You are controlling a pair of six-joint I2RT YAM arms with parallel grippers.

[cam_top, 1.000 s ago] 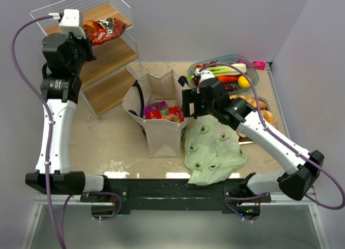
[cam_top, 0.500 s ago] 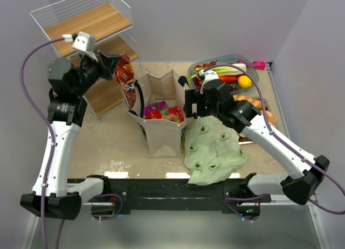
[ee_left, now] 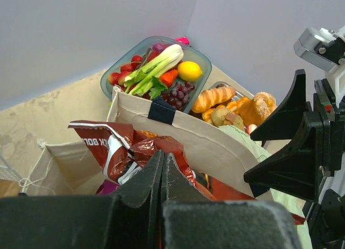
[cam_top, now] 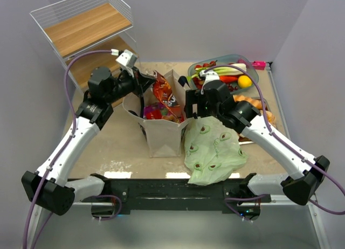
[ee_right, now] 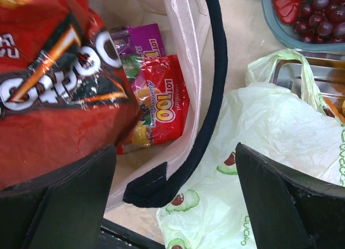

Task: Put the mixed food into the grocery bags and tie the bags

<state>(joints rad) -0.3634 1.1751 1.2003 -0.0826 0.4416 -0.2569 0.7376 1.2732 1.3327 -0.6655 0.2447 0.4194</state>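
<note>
My left gripper (cam_top: 146, 82) is shut on a shiny red snack packet (cam_top: 163, 92) and holds it over the open mouth of the beige canvas tote (cam_top: 161, 138). In the left wrist view the shut jaws (ee_left: 163, 163) pinch the packet (ee_left: 126, 146) just above the tote's rim (ee_left: 210, 144). My right gripper (cam_top: 190, 106) is open and empty at the tote's right rim. In the right wrist view it (ee_right: 173, 152) straddles the black handle (ee_right: 213, 87), with red (ee_right: 161, 103) and purple (ee_right: 143, 39) packets inside the tote. The pale-green avocado bag (cam_top: 213, 149) lies crumpled to the right of the tote.
A grey tub (cam_top: 253, 71) with leek, pepper, grapes, strawberries and a lemon stands at the back right. A metal tray (cam_top: 264, 106) of croissants and bread is beside it. A wire and wood shelf rack (cam_top: 81, 28) stands at the back left.
My left arm has swung from the shelf rack down and right to the tote, carrying the red packet. The right arm has barely moved.
</note>
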